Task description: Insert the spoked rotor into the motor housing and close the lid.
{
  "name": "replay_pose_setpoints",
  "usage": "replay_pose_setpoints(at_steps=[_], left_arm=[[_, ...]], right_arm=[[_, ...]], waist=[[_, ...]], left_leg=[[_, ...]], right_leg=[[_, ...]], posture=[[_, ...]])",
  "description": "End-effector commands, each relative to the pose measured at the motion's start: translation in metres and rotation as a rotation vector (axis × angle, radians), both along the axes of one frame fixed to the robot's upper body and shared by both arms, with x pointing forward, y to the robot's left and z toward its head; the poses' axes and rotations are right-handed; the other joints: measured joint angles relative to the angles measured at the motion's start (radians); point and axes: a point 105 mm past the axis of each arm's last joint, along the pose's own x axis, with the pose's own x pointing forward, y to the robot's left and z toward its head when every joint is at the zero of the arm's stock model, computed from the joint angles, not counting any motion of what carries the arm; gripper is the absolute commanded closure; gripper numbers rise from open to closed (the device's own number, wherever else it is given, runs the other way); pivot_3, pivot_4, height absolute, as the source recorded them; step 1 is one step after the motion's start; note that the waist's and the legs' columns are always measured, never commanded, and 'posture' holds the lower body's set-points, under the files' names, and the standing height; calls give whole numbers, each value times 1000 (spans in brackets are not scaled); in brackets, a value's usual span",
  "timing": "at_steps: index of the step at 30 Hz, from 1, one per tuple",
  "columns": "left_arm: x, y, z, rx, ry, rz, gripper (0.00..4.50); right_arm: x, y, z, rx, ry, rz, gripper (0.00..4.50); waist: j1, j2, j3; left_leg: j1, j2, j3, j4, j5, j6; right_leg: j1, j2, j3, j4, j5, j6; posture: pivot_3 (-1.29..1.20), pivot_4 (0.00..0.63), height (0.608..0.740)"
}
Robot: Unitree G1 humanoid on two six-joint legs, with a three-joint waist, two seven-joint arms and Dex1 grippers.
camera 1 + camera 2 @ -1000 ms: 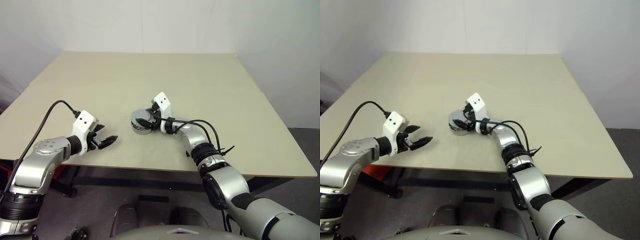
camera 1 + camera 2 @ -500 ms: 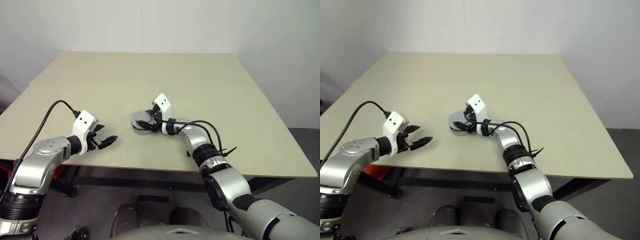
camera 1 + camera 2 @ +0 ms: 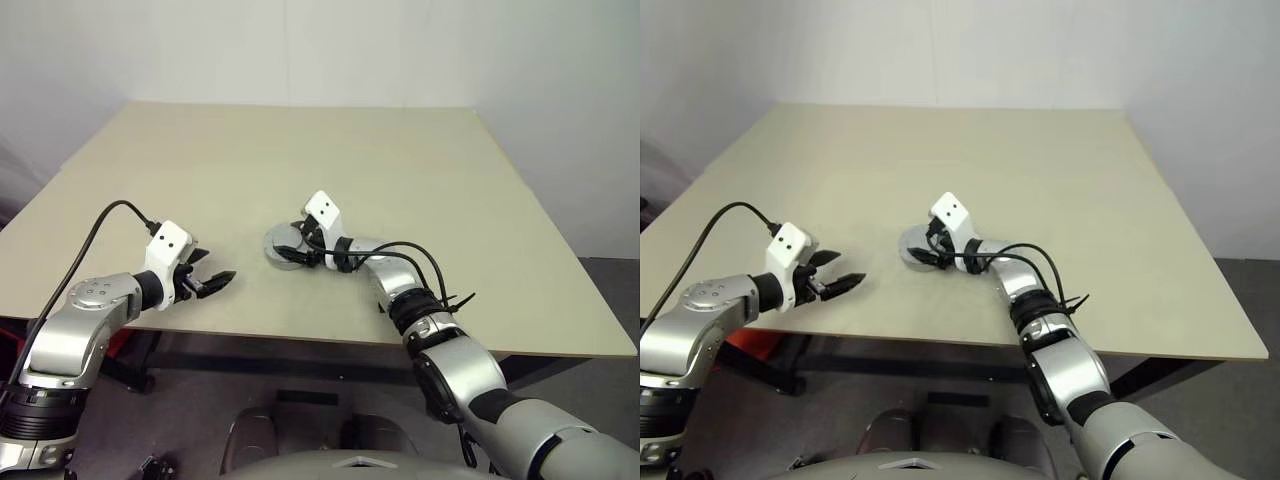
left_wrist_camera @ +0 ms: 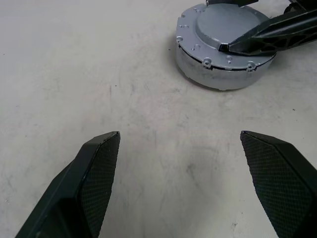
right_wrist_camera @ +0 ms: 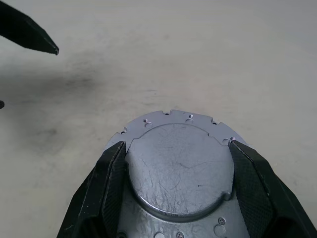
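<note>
The motor housing (image 4: pixel 218 74) stands on the table's middle. The lid (image 5: pixel 178 168), a grey disc with a notched edge, lies flat on top of it. My right gripper (image 3: pixel 300 248) reaches in level from the right. Its two fingers (image 5: pixel 111 183) press against either side of the lid's raised centre, so it is shut on the lid. The spoked rotor is hidden. My left gripper (image 3: pixel 215 283) hovers open just above the table, to the left of the housing, with nothing between its fingers (image 4: pixel 96 168).
The beige table (image 3: pixel 400 160) stretches far back and to both sides of the housing. Its front edge (image 3: pixel 300 338) runs just below both grippers. A black cable (image 3: pixel 95 235) loops up from my left wrist.
My right gripper has rolled slightly about the lid, staying in the same place. The left arm has not moved.
</note>
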Motion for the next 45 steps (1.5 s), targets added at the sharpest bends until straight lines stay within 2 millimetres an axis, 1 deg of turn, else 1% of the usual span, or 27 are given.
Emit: replay_pose_setpoints(at_steps=[1, 7, 19, 29, 32, 34, 36, 41, 44, 45], left_arm=[[2, -1, 16, 21, -64, -12, 398], [2, -2, 15, 18, -62, -11, 398], [-1, -9, 11, 8, -52, -19, 398], [-2, -8, 12, 6, -53, -9, 398], [2, -9, 15, -26, -60, 9, 398], [7, -13, 17, -60, -64, 34, 398], [10, -22, 18, -93, -59, 35, 398], [17, -52, 25, -261, -26, 28, 398], [21, -63, 27, -323, -4, 29, 1014], [23, -67, 29, -347, -1, 31, 1332]], right_arm=[[0, -5, 1, -14, -24, 2, 1350], [1, -10, -8, -74, -32, -14, 1350], [6, -8, -10, -89, -18, -56, 1350], [4, -7, -13, -99, -6, -41, 1350], [3, -8, -16, -106, 1, -38, 1350], [2, -9, -17, -109, 4, -39, 1350], [2, -10, -18, -112, 7, -40, 1350], [2, -11, -18, -115, 9, -40, 1350], [1, -10, -18, -116, 9, -39, 1350], [1, -10, -18, -116, 9, -39, 1350]], waist=[[0, 0, 0], [1, 0, 0], [1, 0, -1], [1, 0, -1], [1, 0, -1], [1, 0, -1], [2, 0, -1], [1, 0, -2], [2, 0, -2], [2, 0, -2]], left_leg=[[0, 0, 0, 0, 0, 0], [2, 0, 0, 0, 0, 0], [5, 1, 0, 0, -1, 1], [6, 1, 0, 1, -1, 1], [6, 1, 0, 1, -1, 1], [6, 0, 0, 1, -1, 1], [6, 0, 0, 1, -1, 1], [7, 0, 0, 1, 0, 1], [7, 0, 0, 1, 0, 1], [7, 0, 0, 1, 0, 1]], right_leg=[[0, 0, 0, 0, 0, 0], [2, 0, 0, 0, 0, 0], [6, 0, 0, 0, 0, 0], [6, 0, 0, 0, 0, 0], [6, 0, 0, 0, 0, 0], [7, 0, 0, 0, 0, 0], [7, 0, 0, 0, 0, 0], [10, -1, 0, 0, 0, 0], [10, -1, 0, 0, 0, 0], [10, -1, 0, 0, 0, 0]], posture=[[0, 0, 740], [0, 0, 740], [0, 0, 740], [0, 0, 740], [0, 0, 740], [0, 0, 740], [0, 0, 740], [0, 0, 740], [0, 0, 740], [0, 0, 740]])
